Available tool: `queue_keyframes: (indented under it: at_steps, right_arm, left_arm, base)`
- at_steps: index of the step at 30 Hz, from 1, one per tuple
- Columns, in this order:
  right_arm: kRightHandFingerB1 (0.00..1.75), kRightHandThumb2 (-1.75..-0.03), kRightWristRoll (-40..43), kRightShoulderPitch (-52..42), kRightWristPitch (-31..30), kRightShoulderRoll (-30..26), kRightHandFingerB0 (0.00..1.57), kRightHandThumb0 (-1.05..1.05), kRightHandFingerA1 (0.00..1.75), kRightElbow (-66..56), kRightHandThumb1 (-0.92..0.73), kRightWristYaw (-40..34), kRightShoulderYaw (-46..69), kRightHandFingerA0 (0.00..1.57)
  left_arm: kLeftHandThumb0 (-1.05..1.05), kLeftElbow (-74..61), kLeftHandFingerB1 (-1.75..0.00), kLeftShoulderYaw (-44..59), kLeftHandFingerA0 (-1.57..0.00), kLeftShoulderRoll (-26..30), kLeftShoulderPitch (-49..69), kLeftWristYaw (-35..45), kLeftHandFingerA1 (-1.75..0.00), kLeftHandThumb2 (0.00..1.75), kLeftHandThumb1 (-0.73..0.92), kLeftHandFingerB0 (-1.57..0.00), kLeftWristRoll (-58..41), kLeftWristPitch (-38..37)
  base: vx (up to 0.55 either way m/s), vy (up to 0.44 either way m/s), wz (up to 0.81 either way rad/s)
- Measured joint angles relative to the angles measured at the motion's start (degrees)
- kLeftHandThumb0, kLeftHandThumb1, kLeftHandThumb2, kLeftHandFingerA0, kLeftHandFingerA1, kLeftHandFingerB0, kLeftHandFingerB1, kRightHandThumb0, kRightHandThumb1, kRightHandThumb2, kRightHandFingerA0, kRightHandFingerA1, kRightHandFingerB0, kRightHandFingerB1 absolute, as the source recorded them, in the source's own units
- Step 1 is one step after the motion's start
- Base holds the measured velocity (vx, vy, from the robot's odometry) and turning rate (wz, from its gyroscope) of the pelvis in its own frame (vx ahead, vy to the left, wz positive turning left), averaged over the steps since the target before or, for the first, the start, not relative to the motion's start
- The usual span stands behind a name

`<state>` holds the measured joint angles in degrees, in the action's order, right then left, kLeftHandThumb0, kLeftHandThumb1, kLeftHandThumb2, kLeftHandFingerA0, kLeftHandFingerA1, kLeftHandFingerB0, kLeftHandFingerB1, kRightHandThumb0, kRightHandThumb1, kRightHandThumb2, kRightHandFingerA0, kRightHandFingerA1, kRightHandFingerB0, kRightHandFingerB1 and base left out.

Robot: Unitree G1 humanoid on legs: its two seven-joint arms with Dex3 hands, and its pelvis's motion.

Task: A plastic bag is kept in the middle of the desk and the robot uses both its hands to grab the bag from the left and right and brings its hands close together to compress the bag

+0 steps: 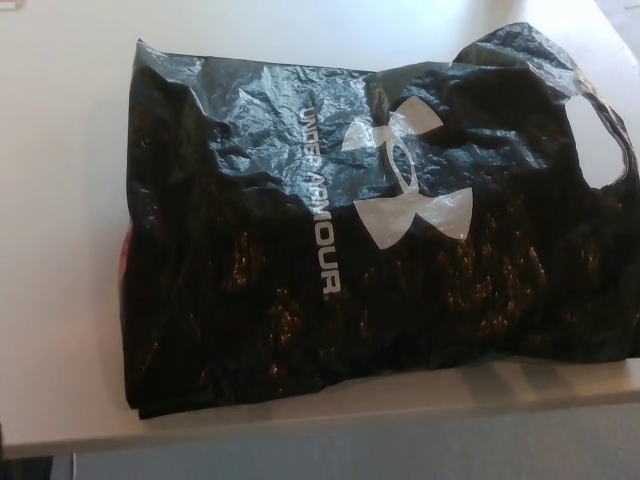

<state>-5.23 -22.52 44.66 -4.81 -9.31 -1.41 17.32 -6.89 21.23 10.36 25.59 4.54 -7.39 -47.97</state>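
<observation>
Black plastic bag lies flat across the desk, handle rightward; no robot hand visible.

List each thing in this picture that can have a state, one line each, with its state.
plastic bag: lying flat on the desk, crumpled, uncompressed, untouched
handle cutout: open, at the bag's right end
desk: bearing the bag, which reaches near its front edge
left hand: not in view
right hand: not in view

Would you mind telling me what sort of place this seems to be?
Probably an office or lab workspace: a plain white desk holding a black plastic shopping bag with a white sports logo. Little else shows.
</observation>
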Motion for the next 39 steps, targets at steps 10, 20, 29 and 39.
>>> queue_keyframes:
  at_steps: [10, 20, 29, 39]
  right_arm:
    - [0.49, -1.18, 0.00, 25.26, -6.51, -6.88, 0.00, -0.34, 0.51, -7.38, -0.63, -4.25, 10.59, 0.00]
    - [0.38, -1.03, -1.68, 46.60, -15.19, -16.13, 0.07, -0.78, 0.44, 7.71, -0.70, -5.50, 10.29, 0.03]
    - [0.28, -1.09, -2.36, 52.78, -19.46, -18.18, 0.11, -0.84, 0.40, 27.58, -0.73, -5.19, 6.43, 0.01]
    - [0.23, -1.10, -4.57, 53.97, -23.05, -17.56, 0.11, -0.85, 0.36, 50.96, -0.76, -6.14, -1.46, 0.03]
  left_arm:
    - [-0.69, -6.05, -0.42, 12.90, -0.25, 13.05, -21.88, -3.49, -0.52, 1.04, 0.78, -0.12, -0.93, 5.15]
    - [-0.72, 4.77, -0.28, 12.48, -0.22, 20.63, -42.72, -4.88, -0.41, 0.73, 0.92, -0.14, -0.69, 13.16]
    - [-0.33, 21.46, -0.49, 7.08, -0.02, 19.09, -50.83, -5.33, -0.51, 1.18, 0.61, 0.00, 0.40, 17.00]
    - [-0.70, 43.85, -0.24, -0.51, -0.20, 9.58, -55.32, -8.07, -0.42, 0.77, 0.92, -0.09, 2.15, 21.01]
  base:
    - [0.00, 0.000, 0.00]
    - [0.00, 0.000, 0.00]
    - [0.00, 0.000, 0.00]
    - [0.00, 0.000, 0.00]
